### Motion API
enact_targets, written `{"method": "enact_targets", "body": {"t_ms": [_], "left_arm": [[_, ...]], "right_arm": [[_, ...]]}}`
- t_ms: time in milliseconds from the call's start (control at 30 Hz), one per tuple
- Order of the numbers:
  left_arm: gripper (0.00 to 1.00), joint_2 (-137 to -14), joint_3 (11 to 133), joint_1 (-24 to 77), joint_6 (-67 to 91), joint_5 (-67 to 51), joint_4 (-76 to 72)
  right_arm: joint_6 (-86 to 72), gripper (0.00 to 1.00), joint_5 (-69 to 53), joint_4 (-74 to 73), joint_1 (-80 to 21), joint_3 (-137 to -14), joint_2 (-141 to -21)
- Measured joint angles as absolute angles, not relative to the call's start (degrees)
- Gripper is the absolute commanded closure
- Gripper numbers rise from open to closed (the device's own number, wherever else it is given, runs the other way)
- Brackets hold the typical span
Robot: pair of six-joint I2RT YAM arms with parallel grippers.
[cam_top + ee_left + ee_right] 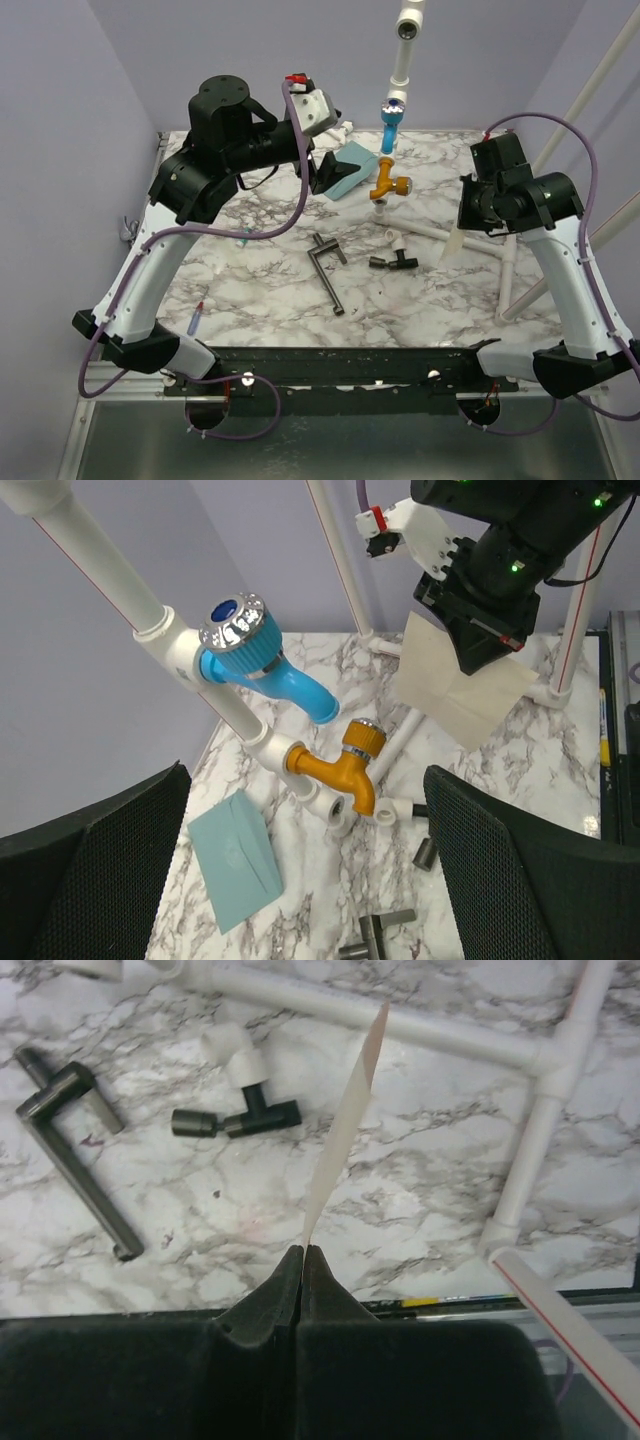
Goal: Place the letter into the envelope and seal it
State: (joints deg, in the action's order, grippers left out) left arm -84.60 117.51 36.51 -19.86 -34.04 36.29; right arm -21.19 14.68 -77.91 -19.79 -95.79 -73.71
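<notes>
The right gripper (302,1252) is pinched shut on one edge of the letter (345,1120), seen edge-on above the counter (420,1180) at mid-frame. The left gripper (325,172) is spread wide, holding nothing. Below it the envelope (235,855) lies flat at lower left, near an orange tap (350,770).

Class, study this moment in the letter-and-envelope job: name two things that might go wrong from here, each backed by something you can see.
1. The shut right gripper pinches the letter by one edge only; the thin sheet hangs free and may flex or slip when pushed at the envelope.
2. The envelope lies flat beside the white pipes and orange tap; the open left gripper may knock them while reaching for it.
</notes>
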Motion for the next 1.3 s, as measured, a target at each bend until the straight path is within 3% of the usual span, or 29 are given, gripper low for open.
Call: {"method": "enact_targets", "body": {"t_ms": [733, 1000, 1300], "left_arm": [[0.01, -70.11, 93.06, 36.51, -20.01, -34.02, 39.57], [0.01, -65.95, 87.35, 36.51, -21.74, -34.72, 42.17], [0.01, -65.56, 82.32, 36.51, -23.73, -38.11, 47.22]], "right_arm": [[-17.47, 0.99, -21.47, -79.96, -19.79, -82.13, -58.08], [-14.59, 0.99, -37.32, -72.49, -19.79, -79.05, -54.78], [-11.88, 0.99, -45.98, -65.14, -19.79, -75.9, -54.33]]}}
